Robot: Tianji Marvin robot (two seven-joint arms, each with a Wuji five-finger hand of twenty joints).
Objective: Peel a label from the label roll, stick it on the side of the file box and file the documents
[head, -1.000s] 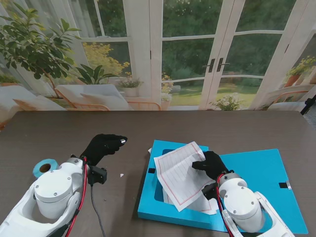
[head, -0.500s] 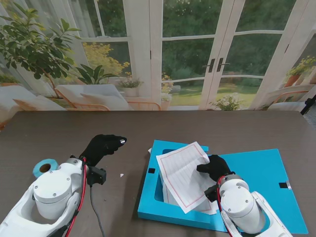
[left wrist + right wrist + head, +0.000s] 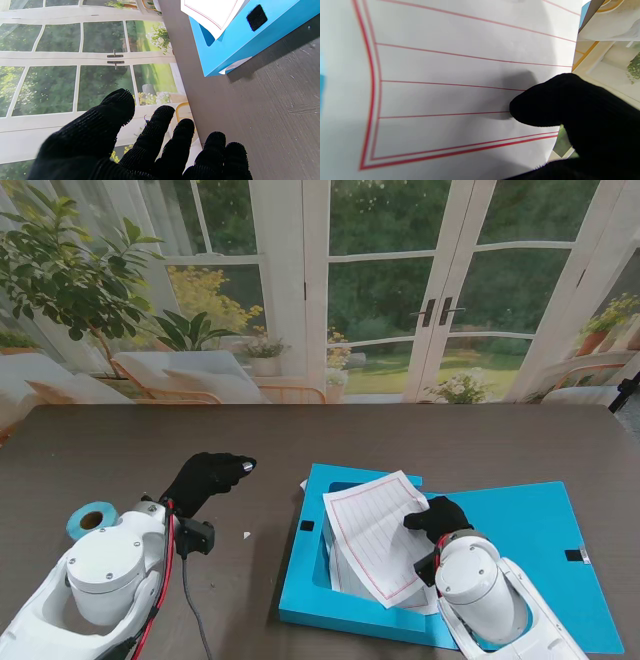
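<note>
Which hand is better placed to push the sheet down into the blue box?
Right hand: it already grips the sheet over the file box. Left hand hovers apart, empty.

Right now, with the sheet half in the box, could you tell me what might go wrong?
The right hand pinches the lined sheet by one edge only; it bows and could crease or catch on the file box wall. Its far corner overhangs the rim, so it may settle crooked. The left hand hangs idle, steadying nothing.
</note>
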